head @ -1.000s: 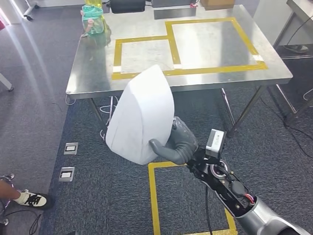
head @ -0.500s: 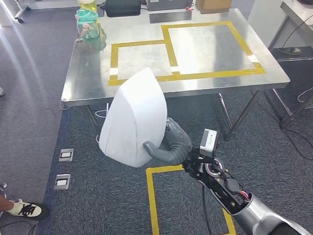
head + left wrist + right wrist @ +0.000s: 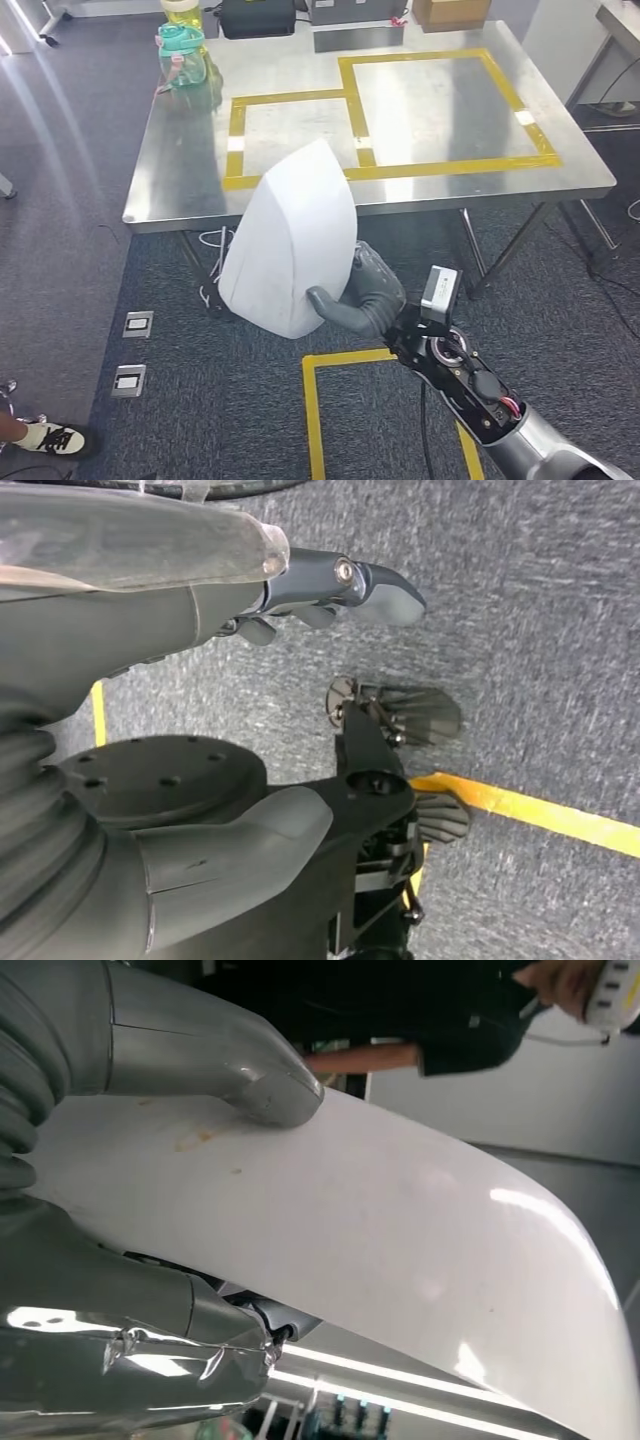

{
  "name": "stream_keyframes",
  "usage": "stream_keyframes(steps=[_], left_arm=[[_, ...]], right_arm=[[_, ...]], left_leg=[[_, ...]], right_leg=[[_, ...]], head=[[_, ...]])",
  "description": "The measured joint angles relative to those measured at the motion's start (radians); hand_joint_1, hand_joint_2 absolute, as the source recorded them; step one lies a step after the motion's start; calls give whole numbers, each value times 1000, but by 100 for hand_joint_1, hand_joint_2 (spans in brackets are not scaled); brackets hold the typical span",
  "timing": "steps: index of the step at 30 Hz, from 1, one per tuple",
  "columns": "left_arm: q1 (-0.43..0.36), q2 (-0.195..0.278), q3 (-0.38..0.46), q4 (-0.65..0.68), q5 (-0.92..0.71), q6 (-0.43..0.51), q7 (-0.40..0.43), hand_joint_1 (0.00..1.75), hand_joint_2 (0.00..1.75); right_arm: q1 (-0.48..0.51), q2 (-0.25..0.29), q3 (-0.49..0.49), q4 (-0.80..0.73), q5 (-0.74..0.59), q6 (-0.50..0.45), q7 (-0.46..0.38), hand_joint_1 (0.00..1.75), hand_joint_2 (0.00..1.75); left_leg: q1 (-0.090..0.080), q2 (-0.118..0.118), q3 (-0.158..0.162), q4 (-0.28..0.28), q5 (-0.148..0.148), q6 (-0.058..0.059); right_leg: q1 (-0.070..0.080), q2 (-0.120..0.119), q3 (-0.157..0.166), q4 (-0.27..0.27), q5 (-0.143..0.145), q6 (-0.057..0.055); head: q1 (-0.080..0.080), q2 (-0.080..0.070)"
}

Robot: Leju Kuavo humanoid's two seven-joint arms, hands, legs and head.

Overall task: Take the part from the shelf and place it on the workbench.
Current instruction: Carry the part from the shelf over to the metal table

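One white part (image 3: 290,240) stays clamped in my right hand (image 3: 362,295); tabletop (image 3: 181,170) ahead looms nearer, placement soon.

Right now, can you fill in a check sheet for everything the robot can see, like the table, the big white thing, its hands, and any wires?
Surface: steel workbench, marked with yellow tape rectangles; nothing inside them.
Job's things: white part held in the air in front of the workbench, not yet over it.
Clutter: green-lidded bottle at the far left corner; black case and cardboard box along the far edge.
Hands: right hand grips the white part, thumb across its face; left hand hangs above the carpet, holding nothing.
Cables: white cable loose under the workbench.
Surroundings: grey carpet, yellow floor tape, floor sockets, a person's shoe at left.
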Motion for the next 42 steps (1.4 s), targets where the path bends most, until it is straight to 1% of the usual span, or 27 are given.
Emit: stream_keyframes(steps=[2,4,5,6,7,9,10,11,14,16,17,19,20,21,22,23,25,26,30,32,33,35,36,37,38,40,42], left_arm=[[-2,-1,0,0,0,0,0,0,175],[-3,-1,0,0,0,0,0,0,175],[-1,-1,0,0,0,0,0,0,175],[0,-1,0,0,-1,-1,0,0,175],[1,-1,0,0,-1,-2,0,0,175],[0,0,0,0,-2,-3,0,0,175],[-2,0,0,0,-2,-3,0,0,175],[-3,0,0,0,-2,-4,0,0,175],[-6,2,0,0,-4,-6,0,0,175],[-5,3,0,0,-4,-7,0,0,175],[-5,4,0,0,-4,-8,0,0,175],[-5,5,0,0,-4,-8,0,0,175],[-5,5,0,0,-4,-8,0,0,175],[-4,5,0,0,-4,-8,0,0,175],[-3,5,0,0,-4,-8,0,0,175],[-2,5,0,0,-4,-8,0,0,175],[-2,5,0,0,-4,-8,0,0,175],[-3,5,0,0,-4,-8,0,0,175],[-6,6,0,0,-4,-8,0,0,175],[-8,7,0,0,-5,-8,0,0,175],[-9,7,0,0,-5,-8,0,0,175],[-10,7,0,0,-8,-8,0,0,175],[-8,7,0,0,-11,-8,-1,0,175],[-6,7,0,0,-15,-8,-1,0,175],[-5,8,0,0,-18,-7,-1,0,175],[-6,8,0,0,-21,-7,-1,0,175],[-10,9,0,0,-22,-7,-1,0,175]], right_arm=[[-2,0,0,-1,1,0,0,175,175],[-3,0,1,-2,1,0,1,175,175],[-3,0,1,-1,2,0,2,175,175],[-2,0,2,-1,2,-1,4,175,175],[-2,0,2,-1,2,-2,5,175,175],[-3,0,3,-1,3,-4,5,175,175],[-3,0,3,-2,3,-4,6,175,175],[-4,0,3,-2,4,-5,6,175,175],[-5,0,4,-3,4,-8,7,175,175],[-6,0,4,-4,4,-11,7,175,175],[-7,0,4,-5,4,-12,7,175,175],[-6,0,4,-6,4,-13,7,175,175],[-3,0,4,-6,4,-13,8,175,175],[1,0,5,-6,4,-13,8,175,175],[3,0,5,-6,4,-14,8,175,175],[3,0,5,-6,4,-14,8,175,175],[3,0,5,-6,4,-14,8,175,175],[3,0,6,-6,4,-14,8,175,175],[3,-1,8,-7,4,-15,8,175,175],[1,-1,8,-9,4,-15,7,175,175],[-1,-1,8,-9,4,-15,7,175,175],[0,-1,8,-10,5,-16,8,175,175],[4,-1,8,-10,6,-19,8,175,175],[8,-1,8,-12,5,-23,9,175,175],[11,-1,8,-14,5,-28,9,175,175],[15,-1,8,-19,5,-33,10,175,175],[16,-1,8,-25,5,-35,10,175,175]], left_leg=[[3,0,-43,88,-36,-11],[5,1,-138,237,-78,-16],[6,1,-182,291,-82,-17],[6,1,-210,309,-66,-16],[6,1,-215,283,-28,-13],[5,1,-177,149,71,-3],[2,1,-151,83,102,2],[-1,1,-132,40,113,6],[-5,-1,-112,9,93,15],[-1,-2,-101,0,87,25],[2,-1,-93,-4,83,30],[0,-1,-79,-5,71,37],[-1,-1,-71,-4,64,38],[-2,-2,-61,-4,57,39],[-2,-3,-49,-4,48,39],[-3,-4,-35,-4,39,37],[-5,-5,-12,-4,21,31],[-6,-5,-8,-2,15,27],[-6,-3,-7,-2,3,11],[-6,-2,-28,51,-24,-1],[-4,-1,-61,111,-47,-6],[1,-1,-161,259,-84,-13],[3,-1,-200,303,-82,-14],[5,0,-220,306,-59,-14],[6,0,-216,267,-18,-13],[6,0,-165,122,75,-8],[2,0,-123,25,106,-1]], right_leg=[[-3,-1,16,-7,-7,-12],[-1,-3,25,-8,-16,-19],[-1,-2,29,-8,-22,-20],[0,-1,35,-8,-27,-20],[1,0,44,-8,-34,-20],[1,2,62,-10,-49,-17],[3,3,67,-11,-58,-14],[4,3,70,-12,-64,-9],[5,4,78,-19,-78,6],[4,1,72,12,-101,15],[4,0,51,59,-123,18],[4,-1,-29,206,-177,21],[4,-1,-70,269,-190,21],[4,-1,-98,299,-183,21],[4,-1,-106,287,-152,19],[4,-1,-95,235,-103,17],[8,-2,-51,97,-11,8],[10,-2,-30,46,9,3],[10,1,-4,0,0,-10],[4,0,15,-13,-3,-17],[2,-1,23,-17,-6,-20],[2,-3,31,-20,-14,-22],[2,-2,36,-20,-19,-22],[2,-1,42,-20,-25,-21],[1,0,51,-20,-32,-20],[1,1,67,-20,-47,-15],[4,3,71,-21,-61,-5]], head=[[-10,0],[-21,0],[-24,0],[-25,0],[-26,0],[-28,0],[-30,0],[-31,0],[-29,0],[-24,0],[-19,0],[-8,0],[-4,0],[-2,0],[1,0],[4,0],[11,0],[12,0],[8,0],[2,0],[-3,0],[-15,0],[-19,0],[-22,0],[-23,0],[-27,0],[-31,0]])
